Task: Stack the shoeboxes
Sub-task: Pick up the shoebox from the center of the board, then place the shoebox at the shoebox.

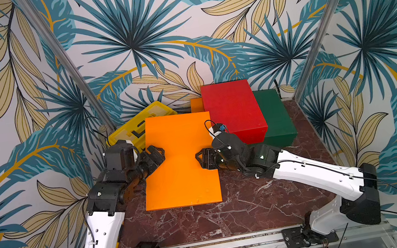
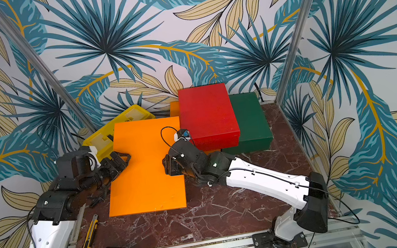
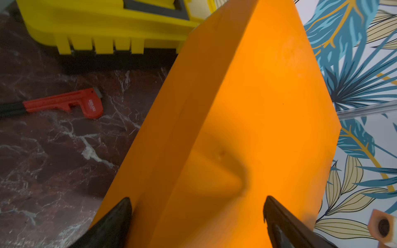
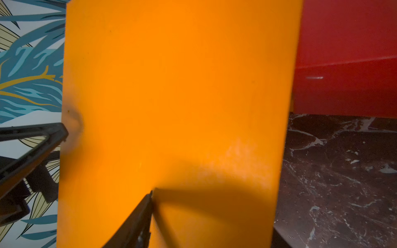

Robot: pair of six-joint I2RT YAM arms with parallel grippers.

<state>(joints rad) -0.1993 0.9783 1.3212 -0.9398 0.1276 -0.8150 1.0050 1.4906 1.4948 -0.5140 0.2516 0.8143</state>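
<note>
Orange cardboard fills the middle: the orange shoebox (image 1: 179, 160) hangs above the left half of the marble surface (image 1: 234, 216), with an arm at each long side. The left gripper (image 1: 156, 153) clasps its left side, jaws spread wide across the box's height, one finger at the bottom edge and one on the lid. The right gripper (image 1: 200, 158) meets the opposite side. One of its fingers (image 4: 141, 214) lies on the lid and its partner is below, with the box gripped between them. At the far right corner the red shoebox (image 1: 233, 113) sits on a second orange shoebox (image 1: 196, 104), with the green shoebox (image 1: 277, 119) just beside it. A yellow toolbox (image 1: 123, 137) stands at the far left corner, partly hidden behind the raised box. A yellow utility knife (image 2: 89, 237) lies by the left edge.
</note>
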